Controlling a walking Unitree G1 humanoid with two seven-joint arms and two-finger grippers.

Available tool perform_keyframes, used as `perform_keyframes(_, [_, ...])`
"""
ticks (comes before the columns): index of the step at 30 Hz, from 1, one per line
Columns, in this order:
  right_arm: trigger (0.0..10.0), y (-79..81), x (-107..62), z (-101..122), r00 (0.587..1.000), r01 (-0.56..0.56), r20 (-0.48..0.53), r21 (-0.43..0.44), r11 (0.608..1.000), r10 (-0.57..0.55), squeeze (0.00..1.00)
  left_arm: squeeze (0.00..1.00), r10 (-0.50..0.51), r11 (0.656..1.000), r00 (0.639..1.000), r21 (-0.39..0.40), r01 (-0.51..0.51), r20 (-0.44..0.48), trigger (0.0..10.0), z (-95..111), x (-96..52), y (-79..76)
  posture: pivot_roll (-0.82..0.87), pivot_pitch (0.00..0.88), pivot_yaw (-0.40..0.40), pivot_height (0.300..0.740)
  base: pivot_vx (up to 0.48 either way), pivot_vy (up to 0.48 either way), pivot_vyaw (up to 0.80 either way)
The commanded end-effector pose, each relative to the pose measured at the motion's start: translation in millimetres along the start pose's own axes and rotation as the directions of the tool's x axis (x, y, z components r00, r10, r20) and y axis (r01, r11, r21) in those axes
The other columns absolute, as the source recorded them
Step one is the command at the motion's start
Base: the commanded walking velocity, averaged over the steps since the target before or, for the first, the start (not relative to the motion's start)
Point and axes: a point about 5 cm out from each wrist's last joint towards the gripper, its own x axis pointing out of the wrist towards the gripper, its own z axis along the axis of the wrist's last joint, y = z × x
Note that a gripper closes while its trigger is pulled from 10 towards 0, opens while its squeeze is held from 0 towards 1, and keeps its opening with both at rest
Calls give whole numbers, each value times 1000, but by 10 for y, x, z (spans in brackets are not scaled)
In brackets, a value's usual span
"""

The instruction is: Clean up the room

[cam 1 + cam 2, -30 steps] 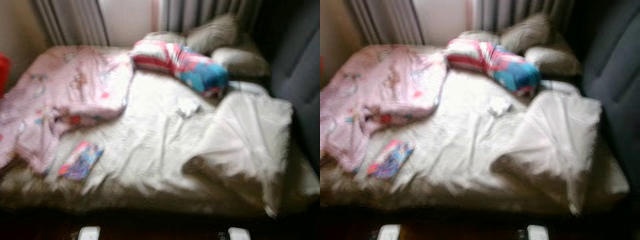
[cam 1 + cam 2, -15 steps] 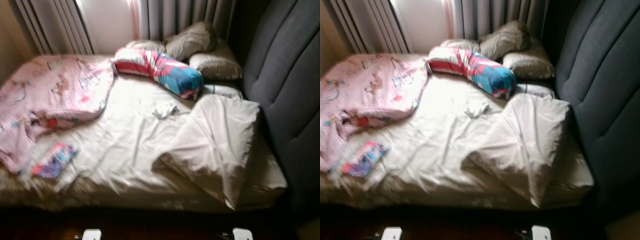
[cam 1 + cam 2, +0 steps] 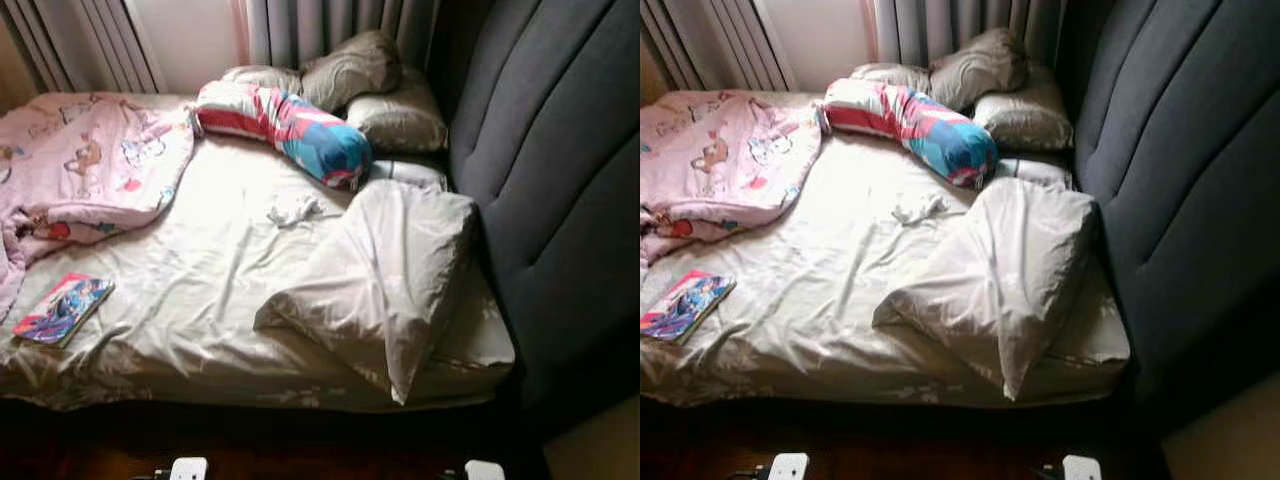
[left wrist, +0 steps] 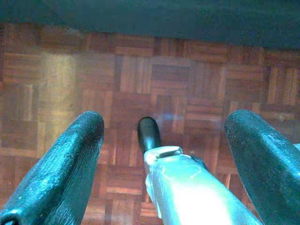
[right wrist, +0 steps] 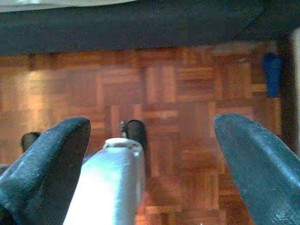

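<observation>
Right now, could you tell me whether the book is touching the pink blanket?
Apart. In the right eye view, the book lies flat near the bed's front edge, and a strip of bare white sheet separates it from the pink blanket behind it.

Both arms hang idle, pointing down. Left gripper (image 4: 164, 154) — fingers spread wide apart, holding nothing. Right gripper (image 5: 152, 154) — likewise spread, empty.

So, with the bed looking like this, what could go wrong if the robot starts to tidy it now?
1. The colourful thin book lies near the bed's front edge; pulling the white sheet could slide it off.
2. The small crumpled white tissue is pale on the sheet and easy to miss.
3. The left gripper and right gripper hang open over the parquet floor, far from everything.
</observation>
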Motion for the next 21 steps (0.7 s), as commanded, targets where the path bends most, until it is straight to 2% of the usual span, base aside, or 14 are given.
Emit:
perform_keyframes(1, [10000,-28,-14,-56,1000,9,-12,13,1000,-9,0,0,18,1000,999,-14,-18,-34,10000,-98,-29,63,-14,171,-19,740,0,0,0])
perform_keyframes(4, [10000,-28,-15,-57,1000,8,-12,13,1000,-8,0,0,17,1000,999,-14,-18,-32,10000,-92,-27,63,-15,165,-18,740,86,0,0])
perform_keyframes(21, [10000,-22,-15,-60,1000,14,-7,26,1000,-14,0,0,8,1000,999,4,-8,-41,10000,-106,-30,64,-13,157,-14,740,311,0,0])
